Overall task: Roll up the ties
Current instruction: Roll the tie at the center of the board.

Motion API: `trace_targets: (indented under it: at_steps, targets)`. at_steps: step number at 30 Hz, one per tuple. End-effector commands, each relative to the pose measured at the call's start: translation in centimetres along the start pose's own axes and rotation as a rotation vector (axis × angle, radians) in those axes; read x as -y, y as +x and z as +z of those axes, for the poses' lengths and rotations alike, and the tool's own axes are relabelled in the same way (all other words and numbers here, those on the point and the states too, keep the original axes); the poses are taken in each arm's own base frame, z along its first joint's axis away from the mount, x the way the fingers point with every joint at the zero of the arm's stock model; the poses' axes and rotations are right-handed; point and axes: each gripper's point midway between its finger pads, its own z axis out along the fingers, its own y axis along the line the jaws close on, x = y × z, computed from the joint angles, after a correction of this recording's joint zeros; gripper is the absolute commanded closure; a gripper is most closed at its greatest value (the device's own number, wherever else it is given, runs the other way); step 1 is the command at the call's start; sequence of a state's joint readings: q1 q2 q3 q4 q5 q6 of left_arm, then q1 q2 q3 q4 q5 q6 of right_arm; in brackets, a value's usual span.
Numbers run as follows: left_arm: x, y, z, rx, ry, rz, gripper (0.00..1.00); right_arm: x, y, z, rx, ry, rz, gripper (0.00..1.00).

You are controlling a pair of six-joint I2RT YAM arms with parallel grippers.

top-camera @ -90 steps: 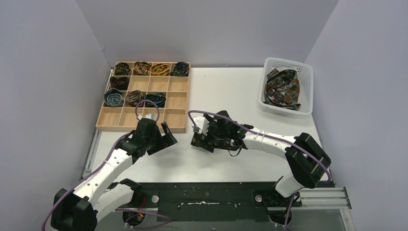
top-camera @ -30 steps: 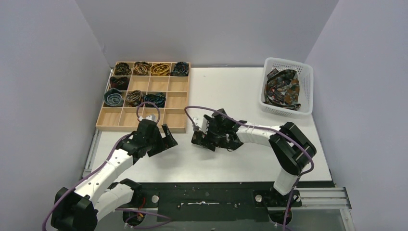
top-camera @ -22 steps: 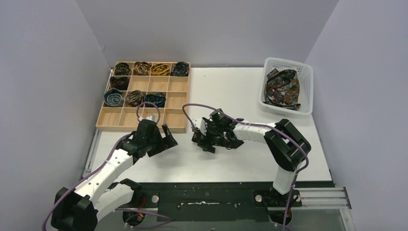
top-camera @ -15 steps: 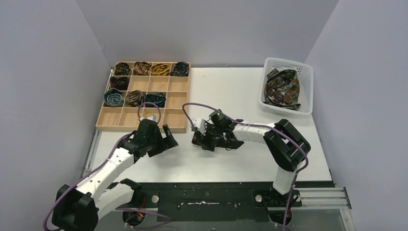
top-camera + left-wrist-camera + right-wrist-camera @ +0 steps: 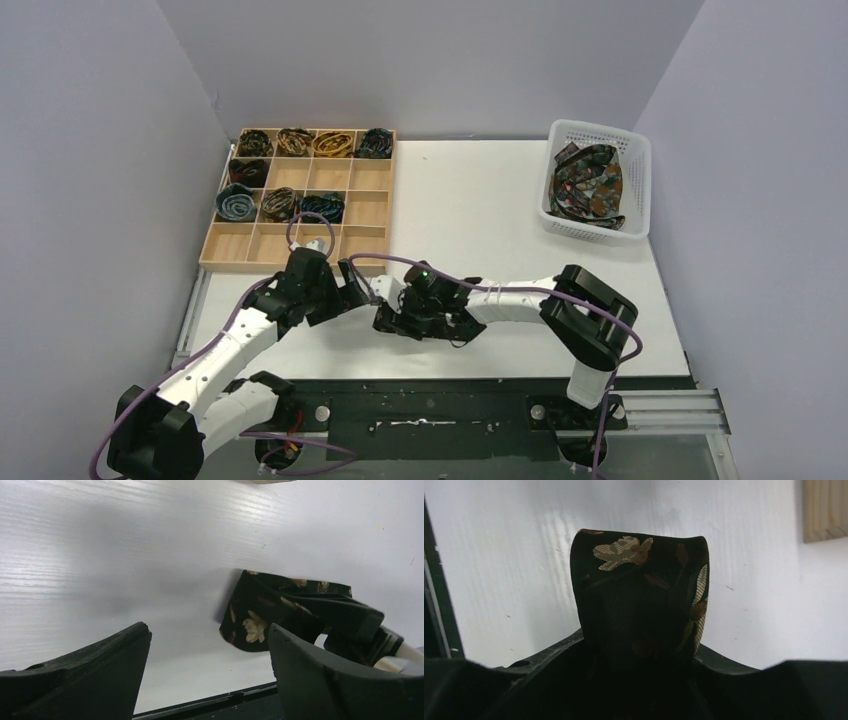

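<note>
A dark tie (image 5: 639, 590) with a gold floral print lies rolled on the white table, and my right gripper (image 5: 639, 647) is shut on it, one finger against each side. From above, the right gripper (image 5: 392, 318) sits low on the table, just right of my left gripper (image 5: 350, 283), and hides most of the tie. In the left wrist view the same tie (image 5: 257, 617) lies ahead and to the right. My left gripper (image 5: 209, 630) stands open over bare table with nothing between its fingers.
A wooden divided tray (image 5: 300, 265) at the back left holds several rolled ties (image 5: 295, 141) in its far compartments. A white basket (image 5: 600, 128) at the back right holds a heap of loose ties (image 5: 587, 185). The table's dark front edge (image 5: 430, 385) runs just on the near side of both grippers.
My right gripper has slid left and nearer the front edge, up beside the left gripper, and its jaws have closed in on the rolled tie. The left arm has hardly moved.
</note>
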State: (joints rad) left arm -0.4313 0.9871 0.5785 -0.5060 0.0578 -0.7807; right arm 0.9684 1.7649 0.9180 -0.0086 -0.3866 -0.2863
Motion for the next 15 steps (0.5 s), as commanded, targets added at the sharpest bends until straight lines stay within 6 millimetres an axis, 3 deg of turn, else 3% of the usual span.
trace_targets:
  at_steps: [1,7,11,15]
  targets:
    - [1.2,-1.1,-0.7,0.026,0.038,0.018,0.15,-0.7,1.0,0.6,-0.051,0.032,0.042,0.53]
    - [1.1,-1.1,-0.8,0.027,0.037,0.019,0.15,-0.8,0.0,0.0,-0.049,0.006,-0.013,0.17]
    - [1.1,-0.9,-0.8,0.021,0.038,0.016,0.15,-0.4,-0.4,-1.0,-0.041,0.018,-0.068,0.06]
    - [1.1,-1.0,-0.9,0.023,0.040,0.019,0.15,0.1,0.3,-1.4,-0.055,0.038,-0.081,0.02]
